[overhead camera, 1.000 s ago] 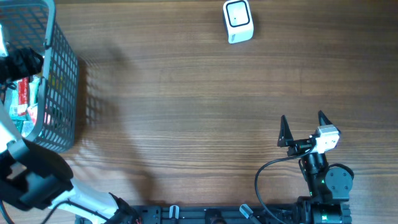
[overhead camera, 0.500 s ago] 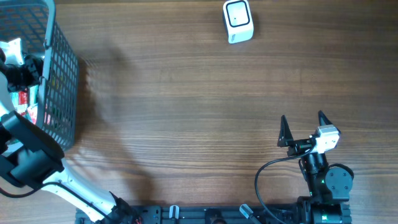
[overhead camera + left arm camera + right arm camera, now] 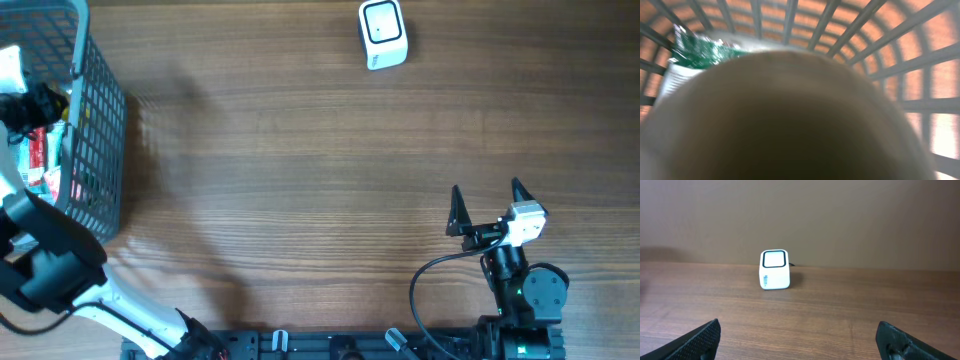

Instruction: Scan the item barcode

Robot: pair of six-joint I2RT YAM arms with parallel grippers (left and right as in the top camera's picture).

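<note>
overhead, layout: basket (image 3: 100,140) at the far-left edge of the tabletop (image 3: 300,210); scanner (image 3: 382,35) at the far edge, right of centre. The two are well apart, with bare wood between them.
overhead, left tool: left tool (image 3: 35,104) is down inside the basket, over red-and-white packets (image 3: 35,160). Whether its jaws are spread or closed cannot be told from here.
overhead, right tool: right tool (image 3: 487,198) is low on the right side, jaws spread wide with nothing between them, tips pointing toward the far edge.
overhead, key relation: the items lie in the basket, off to the left of the scanner. The left arm is the one at the items; the right tool is the nearer one to the scanner.
left wrist, view: badly blurred. A rounded brown shape (image 3: 790,120) fills most of the frame, right up against the lens.
left wrist, item: a green-and-white packet (image 3: 697,50) shows at upper left, against the basket mesh. Its long axis is unclear and no barcode is visible.
left wrist, grip: the fingers are not visible, so a hold cannot be confirmed.
right wrist, scanner: upright, window facing this camera, straight ahead and slightly left between the open tips.
judgement: an item lifted out must travel right, across the tabletop, with its code turned toward that window.
</note>
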